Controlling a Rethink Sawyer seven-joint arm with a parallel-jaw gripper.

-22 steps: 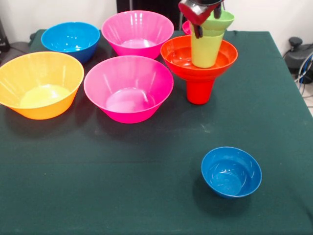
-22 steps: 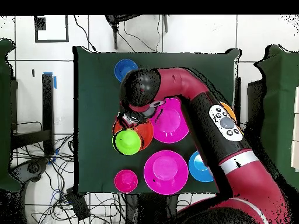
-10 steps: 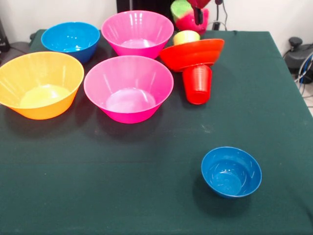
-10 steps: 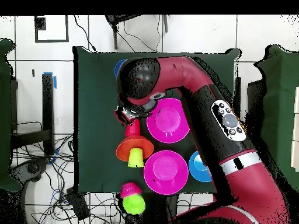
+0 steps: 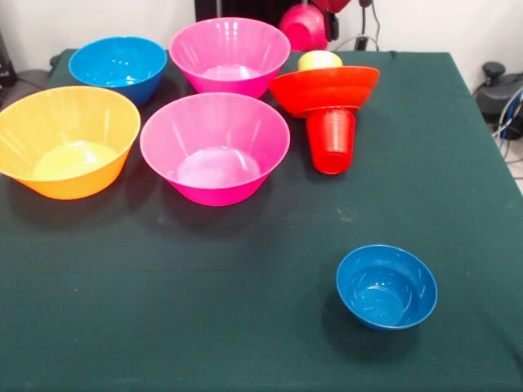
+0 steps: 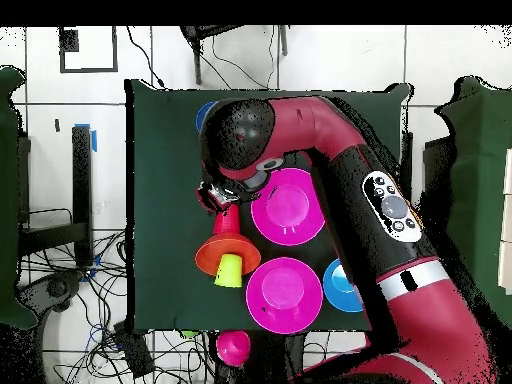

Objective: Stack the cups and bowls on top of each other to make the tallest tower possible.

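The tower lies toppled on its side. The red cup points its base toward the table's front, and the wide red-orange bowl leans tilted against its mouth. The lime-green cup lies behind that bowl. A small pink bowl is past the table's edge. My gripper hangs above the red cup, open, holding nothing.
Two big pink bowls, a yellow-orange bowl and a mid-sized blue bowl stand upright left of the fallen stack. A small blue bowl sits alone near the front right. My arm spans the table.
The upright tower fell over onto its side. The small green and pink bowls flew off the far edge; both still show. My gripper rose.
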